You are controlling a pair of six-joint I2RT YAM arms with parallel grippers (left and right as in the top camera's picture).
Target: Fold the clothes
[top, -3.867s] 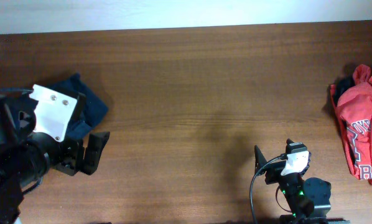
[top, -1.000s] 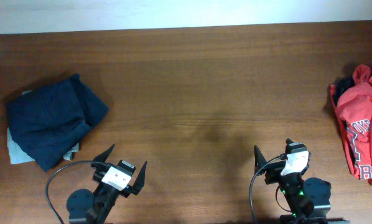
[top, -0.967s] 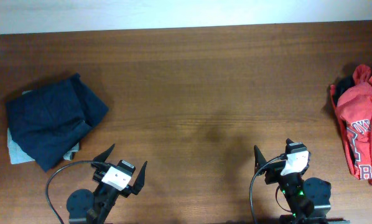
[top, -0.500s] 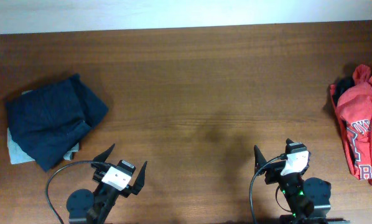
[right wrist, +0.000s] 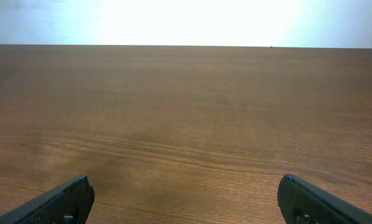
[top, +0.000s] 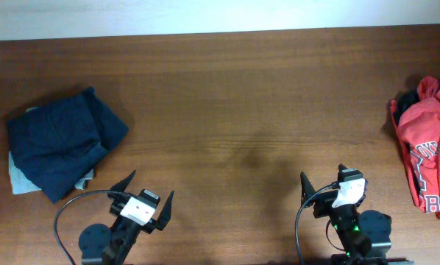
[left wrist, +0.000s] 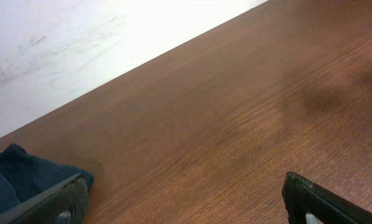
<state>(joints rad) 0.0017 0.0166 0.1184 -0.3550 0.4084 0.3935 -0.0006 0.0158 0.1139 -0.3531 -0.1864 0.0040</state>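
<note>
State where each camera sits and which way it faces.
Overhead: above the table, looking straight down; both arms at the near edge, left gripper and right gripper open.
Left wrist: low over the table, facing the far wall; its two fingers frame the bottom.
Right wrist: low, facing the far wall across bare table; fingers below.
Shared: overhead and left wrist both show the navy shorts.

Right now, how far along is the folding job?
Looks done: the navy shorts lie folded compactly on top of the pale grey-green garment on the left side. In hand: nothing. The left claw and right claw are both open and empty, away from any fabric. Left to do: the red garment lies crumpled at the far right, not yet folded.
</note>
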